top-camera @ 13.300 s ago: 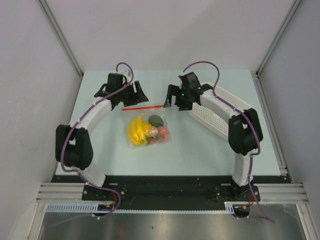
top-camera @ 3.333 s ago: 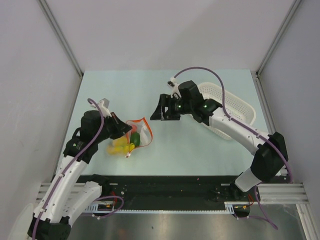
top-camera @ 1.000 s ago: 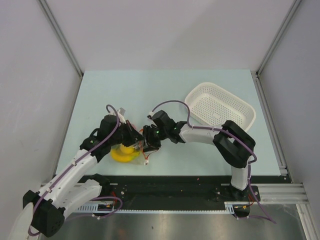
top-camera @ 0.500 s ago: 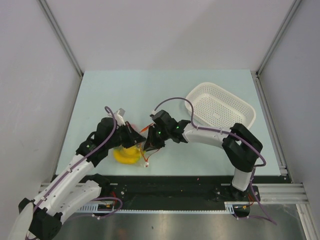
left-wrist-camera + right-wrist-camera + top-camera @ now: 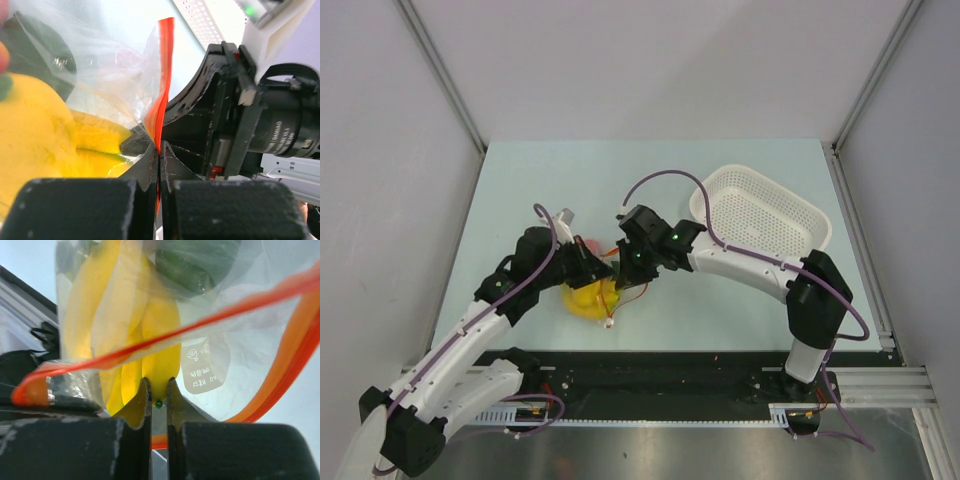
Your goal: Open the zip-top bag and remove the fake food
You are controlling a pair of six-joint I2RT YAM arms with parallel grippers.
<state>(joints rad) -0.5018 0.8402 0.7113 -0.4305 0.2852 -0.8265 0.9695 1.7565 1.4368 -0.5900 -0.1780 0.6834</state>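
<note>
**Pale green table, two arms meeting on one bag**

Pale green tabletop (image 5: 540,180) and grey walls frame the scene; both arms reach in to the same spot near its front middle.

The left gripper (image 5: 159,150) is pressed fully together, with the red zip strip (image 5: 162,75) of the zip-top bag (image 5: 603,292) clamped between its fingertips. The strip rises from the pinch as a twisted ribbon, and clear crinkled film fans out to the left of it.

The right gripper (image 5: 159,390) is closed to a narrow slit on the bag's clear wall, just inside the mouth. The tip of the banana bunch (image 5: 160,340) sits in that slit, and it may be nipped through the film along with the plastic; the wrist view does not settle it.

From the right wrist the bag's mouth gapes: one lip of the strip crosses in front of the fruit, and the other curves away below and to the right.

Inside lie the bananas, a dark green vegetable (image 5: 195,262) above them, and a rounded yellow fruit (image 5: 35,135) close to the left wrist camera.

Seen from above, the two grippers face each other almost nose to nose, with the bag hanging between and just below them. A white perforated basket (image 5: 760,220) stands well apart at the right rear.
</note>
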